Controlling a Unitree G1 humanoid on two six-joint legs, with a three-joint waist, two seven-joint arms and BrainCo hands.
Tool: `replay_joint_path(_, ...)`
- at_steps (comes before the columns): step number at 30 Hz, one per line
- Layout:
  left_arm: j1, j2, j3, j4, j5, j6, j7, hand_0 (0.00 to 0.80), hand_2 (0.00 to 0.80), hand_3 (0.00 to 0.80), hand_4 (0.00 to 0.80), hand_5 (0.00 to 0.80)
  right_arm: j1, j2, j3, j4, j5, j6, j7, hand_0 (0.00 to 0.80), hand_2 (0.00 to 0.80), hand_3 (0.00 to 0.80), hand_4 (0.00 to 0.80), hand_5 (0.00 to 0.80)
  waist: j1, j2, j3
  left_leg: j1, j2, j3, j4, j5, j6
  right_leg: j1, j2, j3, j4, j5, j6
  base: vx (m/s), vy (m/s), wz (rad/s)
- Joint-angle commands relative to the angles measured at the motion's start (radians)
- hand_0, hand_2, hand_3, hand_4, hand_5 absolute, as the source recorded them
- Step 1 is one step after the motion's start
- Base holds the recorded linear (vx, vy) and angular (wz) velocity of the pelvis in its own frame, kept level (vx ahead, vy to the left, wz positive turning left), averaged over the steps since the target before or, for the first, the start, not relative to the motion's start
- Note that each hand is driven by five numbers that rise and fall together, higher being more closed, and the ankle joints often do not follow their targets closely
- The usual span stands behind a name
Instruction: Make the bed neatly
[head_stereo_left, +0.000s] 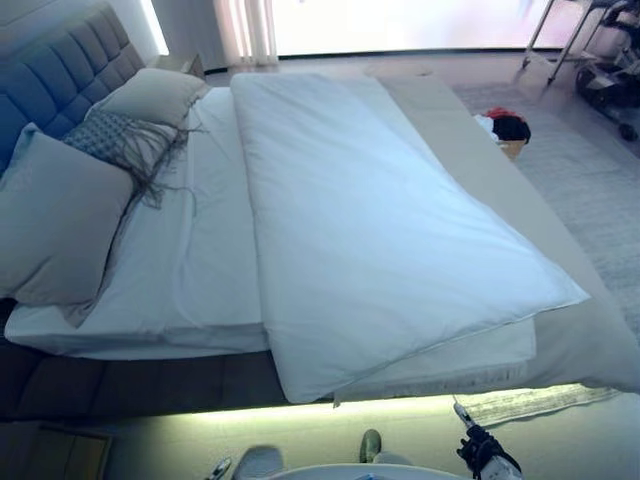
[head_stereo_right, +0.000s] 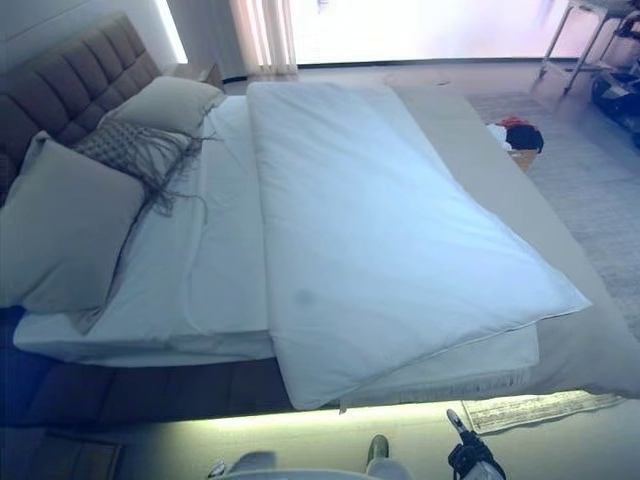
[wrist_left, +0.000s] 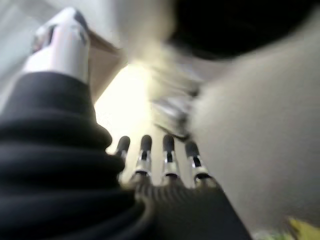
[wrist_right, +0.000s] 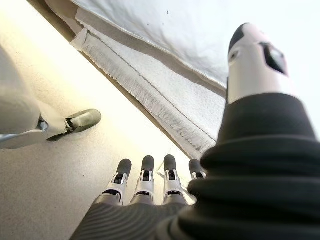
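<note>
A white duvet (head_stereo_left: 380, 230) lies folded double on the bed, slanting across the mattress with its near corner hanging over the near edge. The white sheet (head_stereo_left: 200, 270) is bare beside it. Two beige pillows (head_stereo_left: 55, 215) (head_stereo_left: 150, 95) and a grey fringed cushion (head_stereo_left: 115, 140) lean at the padded headboard (head_stereo_left: 60, 60). A beige cover (head_stereo_left: 590, 340) lies along the foot. My right hand (head_stereo_left: 485, 452) hangs low by the near bed edge, fingers (wrist_right: 145, 177) straight, empty. My left hand (wrist_left: 165, 160) is open and empty, shown mainly in its wrist view.
A basket of red and black clothes (head_stereo_left: 508, 130) stands on the floor past the foot of the bed. A rug (head_stereo_left: 530, 402) lies by the near corner. A nightstand (head_stereo_left: 180, 64) stands by the headboard. Metal frame legs (head_stereo_left: 555, 40) stand far right.
</note>
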Motion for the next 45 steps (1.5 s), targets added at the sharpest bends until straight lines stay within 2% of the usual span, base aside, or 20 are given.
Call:
replay_joint_path(1, -0.081, 0.047, -0.026, -0.005, 0.003, -0.004, 0.001, 0.000, 0.000, 0.000, 0.000, 0.000, -0.123, -0.015, -0.032, -0.021, 0.111, -0.002, 0.019, 0.000, 0.000, 0.000, 0.000, 0.000, -0.023, 0.006, 0.099, -0.039, -0.004, 0.014, -0.074, 0.066, 0.042, -0.096, -0.116, 0.090, 0.211, -0.133, 0.081, -0.229, 0.106, -0.61)
replay_joint_path(5, -0.168, 0.065, -0.066, -0.026, -0.043, 0.010, 0.017, 0.000, 0.000, 0.000, 0.000, 0.000, -0.208, -0.044, -0.036, -0.005, 0.193, -0.012, 0.021, 0.000, 0.000, 0.000, 0.000, 0.000, -0.027, 0.009, 0.156, -0.185, -0.007, 0.018, 0.046, 0.028, 0.042, -0.238, -0.146, 0.123, 0.289, -0.129, 0.088, -0.188, 0.031, 0.22)
replay_joint_path(10, -0.215, 0.073, -0.105, -0.041, -0.108, -0.003, 0.027, 0.000, 0.000, 0.000, 0.000, 0.000, -0.295, -0.076, -0.017, -0.010, 0.241, -0.006, -0.013, 0.000, 0.000, 0.000, 0.000, 0.000, -0.021, 0.015, 0.206, -0.326, 0.006, -0.004, 0.171, -0.016, 0.038, -0.360, -0.147, 0.149, 0.400, -0.166, 0.078, -0.098, -0.021, 0.15)
replay_joint_path(18, -0.273, 0.082, -0.138, -0.064, -0.152, -0.009, 0.023, 0.000, 0.000, 0.000, 0.000, 0.000, -0.422, -0.167, -0.008, -0.002, 0.305, 0.034, -0.003, 0.000, 0.000, 0.000, 0.000, 0.000, 0.004, 0.025, 0.245, -0.521, -0.005, -0.049, 0.293, -0.043, 0.052, -0.551, -0.137, 0.157, 0.556, -0.212, 0.053, -0.029, -0.049, 0.10)
replay_joint_path(19, -0.276, 0.083, -0.140, -0.066, -0.163, -0.013, 0.026, 0.000, 0.000, 0.000, 0.000, 0.000, -0.437, -0.178, -0.005, -0.002, 0.304, 0.041, -0.008, 0.000, 0.000, 0.000, 0.000, 0.000, 0.008, 0.028, 0.245, -0.525, -0.005, -0.054, 0.305, -0.070, 0.049, -0.560, -0.133, 0.161, 0.579, -0.240, 0.059, 0.063, -0.045, 0.06)
replay_joint_path(27, -0.302, 0.088, -0.157, -0.106, -0.201, -0.028, 0.037, 0.000, 0.000, 0.000, 0.000, 0.000, -0.558, -0.270, 0.013, -0.010, 0.317, 0.050, -0.014, 0.000, 0.000, 0.000, 0.000, 0.000, 0.037, 0.054, 0.264, -0.687, -0.021, -0.078, 0.415, -0.088, 0.081, -0.731, -0.131, 0.179, 0.737, -0.288, 0.031, -0.014, -0.037, 0.08)
replay_joint_path(35, -0.284, 0.097, -0.171, -0.159, -0.251, -0.042, 0.036, 0.000, 0.000, 0.000, 0.000, 0.000, -0.705, -0.374, 0.044, -0.038, 0.280, 0.068, -0.048, 0.000, 0.000, 0.000, 0.000, 0.000, 0.058, 0.083, 0.288, -0.873, -0.050, -0.102, 0.609, -0.140, 0.121, -0.912, -0.126, 0.207, 0.949, -0.355, -0.014, -0.009, 0.003, 0.07)
replay_joint_path(45, -0.231, 0.111, -0.179, -0.226, -0.277, -0.058, 0.019, 0.000, 0.000, 0.000, 0.000, 0.000, -0.905, -0.472, 0.111, -0.048, 0.243, 0.084, -0.062, 0.000, 0.000, 0.000, 0.000, 0.000, 0.096, 0.094, 0.311, -1.022, -0.072, -0.124, 0.740, -0.151, 0.140, -1.057, -0.130, 0.213, 1.091, -0.389, -0.034, 0.000, 0.002, 0.03)
